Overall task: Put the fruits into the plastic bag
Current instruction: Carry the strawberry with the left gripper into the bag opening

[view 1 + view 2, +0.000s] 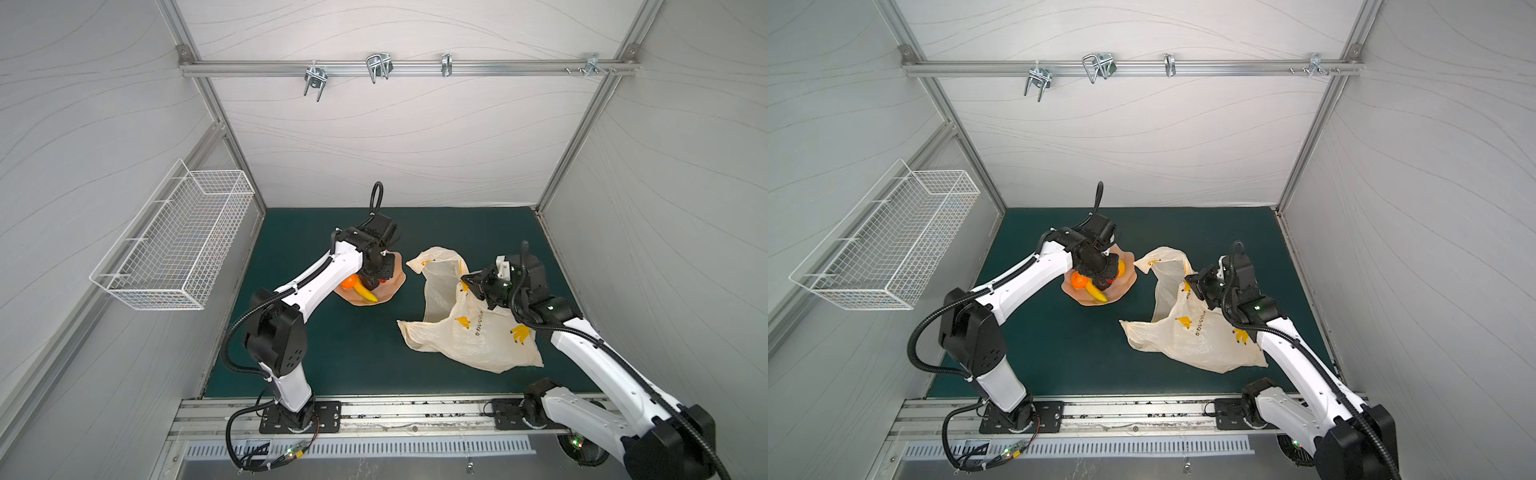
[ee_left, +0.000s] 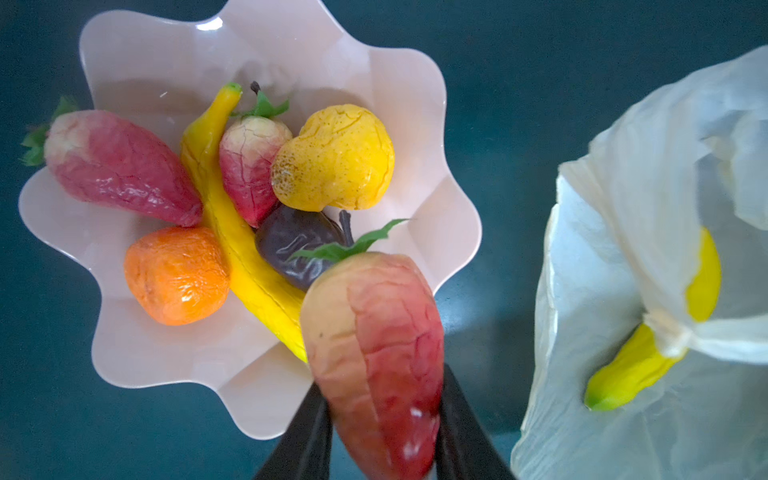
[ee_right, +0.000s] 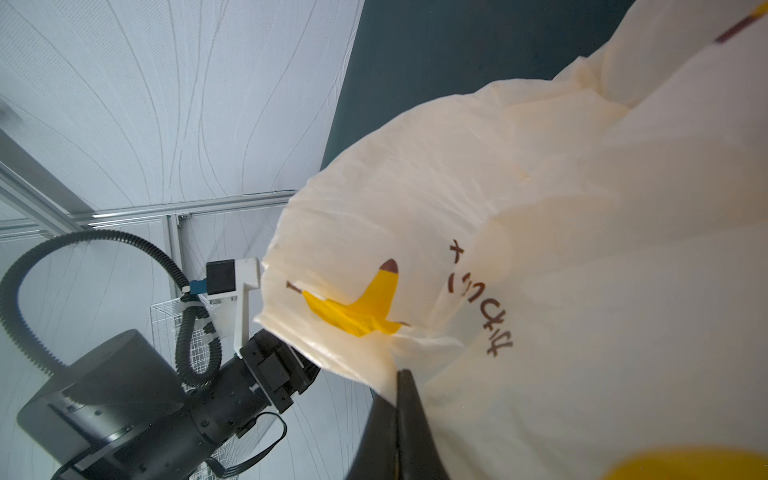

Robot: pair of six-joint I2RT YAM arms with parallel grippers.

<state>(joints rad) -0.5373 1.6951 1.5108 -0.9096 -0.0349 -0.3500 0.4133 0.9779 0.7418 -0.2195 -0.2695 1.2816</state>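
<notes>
Left wrist view gives you the clearest read. Your left end effector (image 2: 384, 415) is clamped on a red strawberry (image 2: 374, 353) with a green leaf, one of its black fingers (image 2: 309, 432) on each side, and it holds the fruit above the rim of the pink wavy-edged bowl (image 2: 137, 62).

Six fruits lie in that bowl:
- a large strawberry (image 2: 120, 166) leaning on the rim, its leaves past the edge
- a yellow banana (image 2: 237, 241) across the middle
- a small strawberry (image 2: 249, 166)
- a yellow-orange pear (image 2: 336, 158)
- an orange (image 2: 176, 274)
- a dark brown-purple fruit (image 2: 291, 245), partly hidden behind the gripped strawberry

The plastic bag (image 2: 623, 187) stands beside the bowl. A second banana (image 2: 627, 374) with a green tip appears to lie inside it, though through the film you cannot be sure.

In both top views the bowl and the bag rest on the dark green counter (image 1: 353, 353), with the bag just to the right of the bowl. Your right end effector (image 3: 402, 382) is pinched closed on the bag's upper edge and holds that edge raised, while the rest of the bag sprawls on the counter.

The cream film is printed with yellow banana bunches (image 3: 361, 307) and a line of dark brown Japanese writing (image 1: 478, 326). A few of those characters also show in the right wrist view, next to a printed bunch.
</notes>
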